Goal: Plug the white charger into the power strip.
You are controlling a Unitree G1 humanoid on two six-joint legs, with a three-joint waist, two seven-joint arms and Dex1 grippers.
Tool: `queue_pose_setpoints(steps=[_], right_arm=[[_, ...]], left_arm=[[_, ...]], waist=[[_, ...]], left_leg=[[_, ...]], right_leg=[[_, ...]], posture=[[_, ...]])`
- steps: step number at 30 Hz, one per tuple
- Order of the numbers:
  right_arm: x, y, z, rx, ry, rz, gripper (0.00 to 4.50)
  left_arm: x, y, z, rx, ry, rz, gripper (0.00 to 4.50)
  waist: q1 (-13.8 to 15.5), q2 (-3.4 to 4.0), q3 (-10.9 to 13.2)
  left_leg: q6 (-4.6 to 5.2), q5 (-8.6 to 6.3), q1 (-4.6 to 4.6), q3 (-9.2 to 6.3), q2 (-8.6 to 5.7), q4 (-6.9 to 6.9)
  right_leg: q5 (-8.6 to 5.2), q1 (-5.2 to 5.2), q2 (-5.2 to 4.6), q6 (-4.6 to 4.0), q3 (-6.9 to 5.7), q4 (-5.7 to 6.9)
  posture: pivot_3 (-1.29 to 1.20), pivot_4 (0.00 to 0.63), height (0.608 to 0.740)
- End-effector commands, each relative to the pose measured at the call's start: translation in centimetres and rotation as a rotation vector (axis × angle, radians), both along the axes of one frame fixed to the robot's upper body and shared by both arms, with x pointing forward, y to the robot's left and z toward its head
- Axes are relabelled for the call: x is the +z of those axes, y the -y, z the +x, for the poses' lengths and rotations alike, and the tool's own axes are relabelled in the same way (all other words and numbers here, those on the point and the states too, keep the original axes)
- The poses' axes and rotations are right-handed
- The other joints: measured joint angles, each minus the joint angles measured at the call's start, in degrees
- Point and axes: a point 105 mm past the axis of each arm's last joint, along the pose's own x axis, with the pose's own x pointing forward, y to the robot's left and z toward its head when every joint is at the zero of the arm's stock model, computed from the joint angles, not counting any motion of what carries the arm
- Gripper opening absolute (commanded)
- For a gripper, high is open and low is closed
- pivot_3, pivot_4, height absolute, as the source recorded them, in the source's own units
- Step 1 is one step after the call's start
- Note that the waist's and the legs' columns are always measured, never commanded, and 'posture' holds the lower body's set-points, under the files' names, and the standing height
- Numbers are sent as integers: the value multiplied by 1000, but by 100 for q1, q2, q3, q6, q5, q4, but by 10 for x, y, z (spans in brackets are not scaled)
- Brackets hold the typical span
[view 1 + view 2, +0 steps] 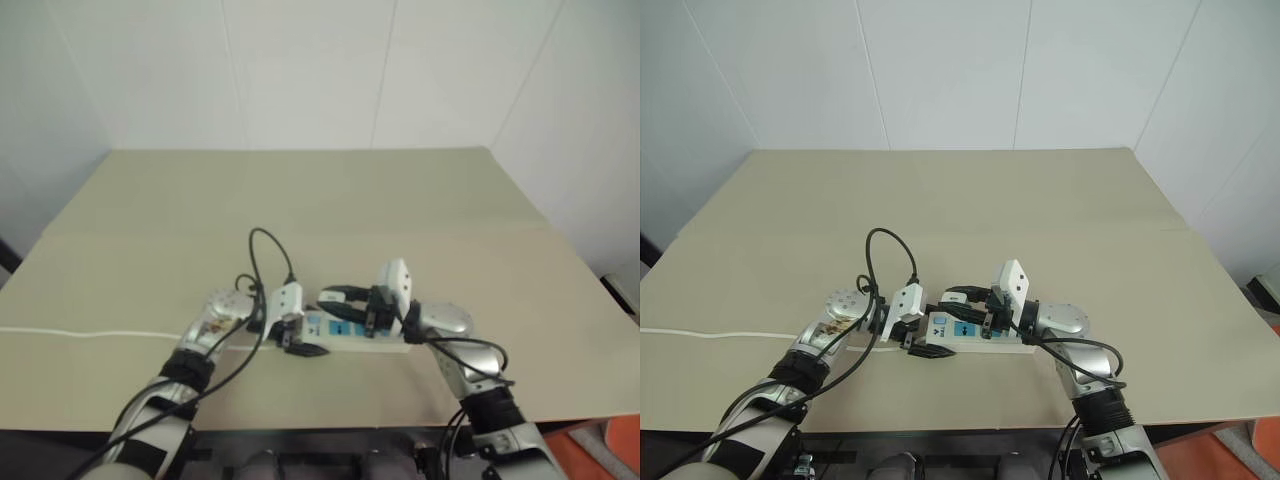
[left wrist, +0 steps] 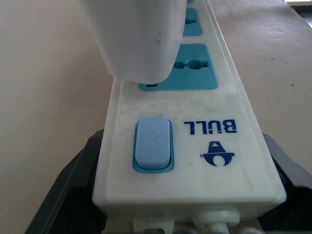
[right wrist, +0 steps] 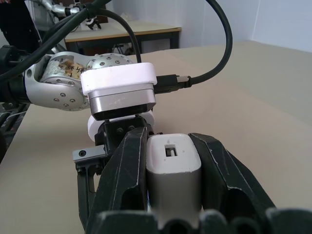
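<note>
The power strip (image 2: 195, 146), a white bar with blue socket faces and a blue switch (image 2: 152, 145), lies on the tan table in front of me. My left gripper (image 1: 300, 347) is shut on the power strip's switch end, one black finger (image 2: 68, 195) on each long side. My right gripper (image 3: 173, 195) comes in from the right and is shut on the white charger (image 3: 173, 165). The white charger (image 2: 136, 39) is held above the first blue socket face next to the switch. Its prongs are hidden under its body.
A thin white cord (image 1: 80, 333) runs left from the strip across the tan table (image 1: 320, 200). Black cables loop above my left wrist (image 1: 265, 250). White walls stand behind the table, and its front edge is close to my arms.
</note>
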Motion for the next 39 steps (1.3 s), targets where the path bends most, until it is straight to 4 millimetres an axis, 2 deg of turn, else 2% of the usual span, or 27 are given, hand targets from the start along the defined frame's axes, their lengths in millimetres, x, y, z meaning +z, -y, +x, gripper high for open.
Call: queue_pose_setpoints(steps=[1,19,30,39], right_arm=[[10,0,1,17,60,-1,1201],[6,-4,4,98,72,-1,1201],[-5,0,4,107,72,-20,1201],[-8,-8,0,131,69,-18,1201]], left_arm=[[-5,-5,-2,6,-4,38,3333],[-5,-19,-7,26,-6,59,3333],[-5,-21,-8,29,-6,65,3333],[-4,-20,-8,23,-3,69,3333]], waist=[[0,0,0],[-12,0,0],[-21,0,0],[-38,0,0]], left_leg=[[0,0,0,0,0,0],[0,0,3,1,3,-2],[0,0,4,1,4,-2],[0,0,6,2,6,-3]], right_leg=[[0,0,0,0,0,0],[0,0,2,-3,0,1],[1,1,2,-5,0,1],[1,1,4,-7,0,2]], posture=[[0,150,740],[0,150,740],[0,150,740],[0,150,740]])
